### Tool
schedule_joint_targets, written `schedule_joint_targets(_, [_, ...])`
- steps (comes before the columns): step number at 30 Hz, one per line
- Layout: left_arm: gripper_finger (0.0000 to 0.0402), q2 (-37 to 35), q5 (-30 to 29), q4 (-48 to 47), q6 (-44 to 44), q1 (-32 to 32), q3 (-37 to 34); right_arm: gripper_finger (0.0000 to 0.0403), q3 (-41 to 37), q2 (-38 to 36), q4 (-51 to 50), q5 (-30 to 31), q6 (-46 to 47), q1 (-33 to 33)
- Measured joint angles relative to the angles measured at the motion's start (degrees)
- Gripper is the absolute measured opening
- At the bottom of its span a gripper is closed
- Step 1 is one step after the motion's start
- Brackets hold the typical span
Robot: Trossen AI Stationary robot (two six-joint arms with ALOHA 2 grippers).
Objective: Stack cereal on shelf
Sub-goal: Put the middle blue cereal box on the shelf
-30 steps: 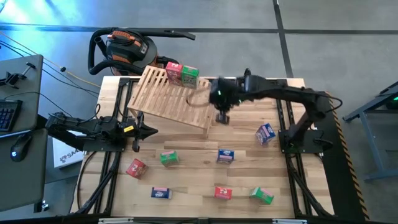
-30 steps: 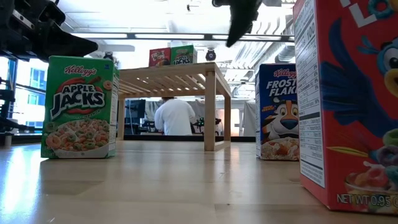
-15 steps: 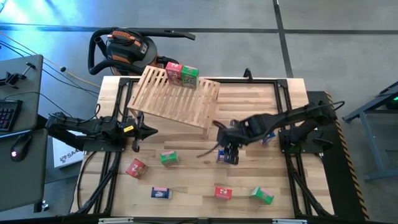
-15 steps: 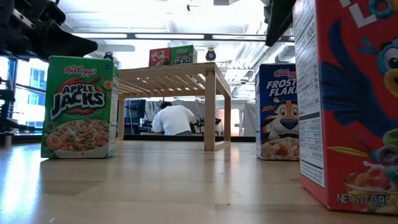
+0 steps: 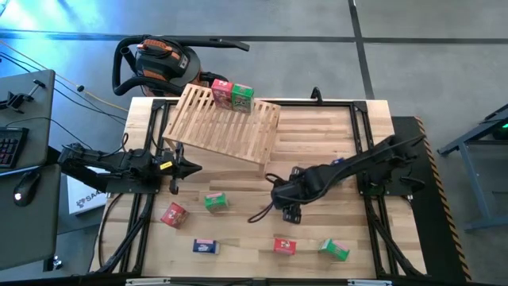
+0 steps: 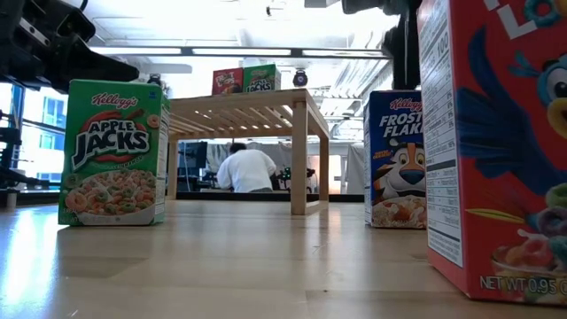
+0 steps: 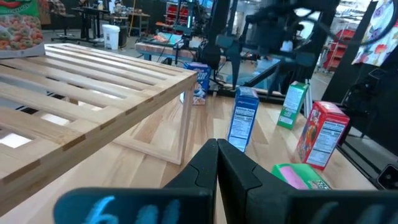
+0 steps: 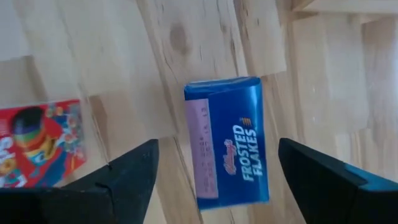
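My right gripper [image 5: 290,208] hangs open over a blue-and-white cereal box [image 8: 227,143] standing in the middle of the table. Its fingers stand on either side of the box top, which shows below the gripper [image 6: 403,44] in the low view [image 6: 396,159]. The slatted shelf [image 5: 226,123] stands at the far left on its legs, with a red box [image 5: 221,91] and a green box [image 5: 242,97] upright on its far end. My left gripper [image 5: 173,168] waits shut at the table's left, level, near the shelf's near corner.
Loose boxes stand on the near half of the table: green [image 5: 214,202], red [image 5: 173,214], blue [image 5: 205,246], red [image 5: 284,245], green [image 5: 334,249]. A vacuum cleaner [image 5: 159,63] sits beyond the far edge. A person [image 6: 246,168] shows far off in the room.
My right gripper has swung from beside the shelf's right end toward the table's near edge and come down, and now stands over the blue box in the middle of the table. The boxes and the shelf have kept their places.
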Motion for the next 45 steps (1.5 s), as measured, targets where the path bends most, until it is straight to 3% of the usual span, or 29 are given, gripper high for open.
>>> schedule_joint_targets(7, [0.0, 0.0, 0.0, -0.2, 0.5, 0.0, 0.0, 0.0294, 0.0, 2.8, 0.5, -0.6, -1.4, -1.3])
schedule_joint_targets(21, [0.0, 0.0, 0.0, -0.3, 0.9, 0.0, 0.0, 0.016, 1.8, 4.3, 1.9, -6.8, -4.2, -4.0])
schedule_joint_targets(28, [0.0, 0.0, -0.4, -0.3, 1.0, 0.0, 0.0, 0.0148, 15.5, 4.3, -9.7, -8.5, -11.1, -6.9])
schedule_joint_targets(37, [0.0, 0.0, -0.9, -0.3, 1.0, 0.0, 0.0, 0.0154, 38.1, 4.2, -20.6, 3.1, -26.2, -16.8])
schedule_joint_targets(45, [0.0, 0.0, -1.0, -0.3, 0.9, 0.0, 0.0, 0.0154, 42.0, 4.2, -17.0, 3.2, -39.1, -33.1])
